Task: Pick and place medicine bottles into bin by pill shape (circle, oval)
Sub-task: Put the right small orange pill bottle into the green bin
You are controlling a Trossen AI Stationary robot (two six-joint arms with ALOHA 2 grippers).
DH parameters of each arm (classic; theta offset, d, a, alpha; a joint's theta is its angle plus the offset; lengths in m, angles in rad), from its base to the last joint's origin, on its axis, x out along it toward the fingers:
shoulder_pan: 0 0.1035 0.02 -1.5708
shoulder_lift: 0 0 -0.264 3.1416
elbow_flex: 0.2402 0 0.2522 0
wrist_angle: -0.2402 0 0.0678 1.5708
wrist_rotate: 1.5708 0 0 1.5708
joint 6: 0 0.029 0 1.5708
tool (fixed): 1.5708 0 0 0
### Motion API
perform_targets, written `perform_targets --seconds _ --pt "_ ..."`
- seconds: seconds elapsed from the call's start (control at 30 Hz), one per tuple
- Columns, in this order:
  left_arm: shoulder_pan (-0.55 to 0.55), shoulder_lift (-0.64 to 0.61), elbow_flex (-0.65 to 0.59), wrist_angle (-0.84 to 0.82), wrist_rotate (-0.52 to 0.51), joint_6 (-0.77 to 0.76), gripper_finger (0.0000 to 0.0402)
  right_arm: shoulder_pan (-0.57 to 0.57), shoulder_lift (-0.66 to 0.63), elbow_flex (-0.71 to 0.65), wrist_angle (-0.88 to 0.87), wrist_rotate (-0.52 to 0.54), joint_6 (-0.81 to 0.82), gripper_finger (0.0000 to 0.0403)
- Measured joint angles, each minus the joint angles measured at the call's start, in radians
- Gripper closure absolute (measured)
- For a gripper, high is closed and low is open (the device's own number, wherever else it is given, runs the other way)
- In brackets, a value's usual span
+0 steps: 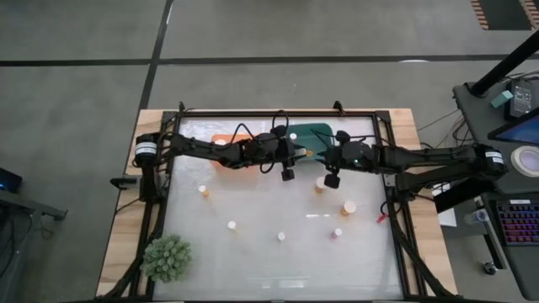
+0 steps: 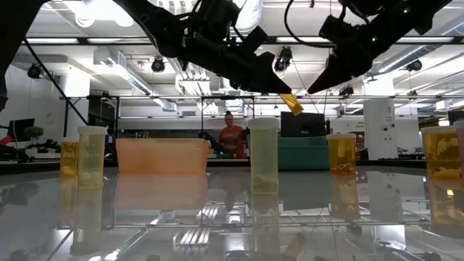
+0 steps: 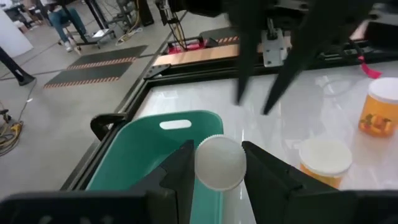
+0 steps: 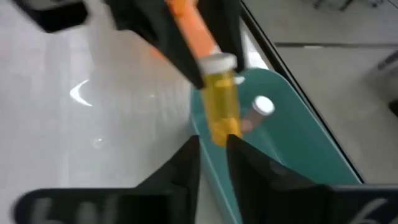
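Left gripper [image 3: 217, 149]: clamped on the held medicine bottle [image 3: 219, 165], one dark finger on each side just below the cap, so the bottle hangs clear of the table top.
Right gripper [image 4: 212, 142]: faces the left gripper, close by. Its fingers stand apart, just short of the bottle's base.
Judged step: a hand-over between the arms, the left one carrying the weight.
Teal bin [image 3: 143, 155]: directly under both grippers. The bottle is probably held here so that it can be dropped in.
Bottle in bin [image 4: 261, 109]: stands upright inside the teal bin, just beyond the right gripper's fingertips.
Orange bin [image 1: 227, 156]: behind the left gripper, under its arm.
Loose bottles [image 1: 349, 207]: stand upright on the table [image 1: 253, 202], well apart from both grippers, awaiting sorting.
Bottle form: a small cylinder of translucent amber-yellow plastic with a smooth wall and a white round cap ribbed at the edge.
Bin form: thin moulded plastic with rounded corners and an open top.
Table surface: glossy and pale, mirroring what stands on it.
Pill shape: cannot be told.
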State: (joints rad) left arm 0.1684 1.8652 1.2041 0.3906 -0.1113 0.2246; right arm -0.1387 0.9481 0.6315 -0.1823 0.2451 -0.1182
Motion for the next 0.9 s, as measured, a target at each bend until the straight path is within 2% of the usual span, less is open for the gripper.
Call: perform_targets --seconds 0.2,0.4,0.7,0.9 --pt "0.000 0.000 0.000 -0.002 0.001 -0.003 0.0302 -0.040 0.035 0.000 0.021 -0.051 -0.071 0.0233" --pt "-0.007 0.000 0.000 0.003 0.002 -0.007 0.0302 -0.058 0.071 0.000 0.098 -0.062 -0.108 0.0192" --pt "-0.026 -0.001 0.002 0.021 0.002 -0.008 0.0302 -0.076 0.116 0.000 0.143 -0.064 -0.131 0.0191" --pt "-0.026 -0.001 0.002 0.024 0.000 -0.008 0.0302 -0.076 0.114 0.000 0.143 -0.070 -0.131 0.0237"
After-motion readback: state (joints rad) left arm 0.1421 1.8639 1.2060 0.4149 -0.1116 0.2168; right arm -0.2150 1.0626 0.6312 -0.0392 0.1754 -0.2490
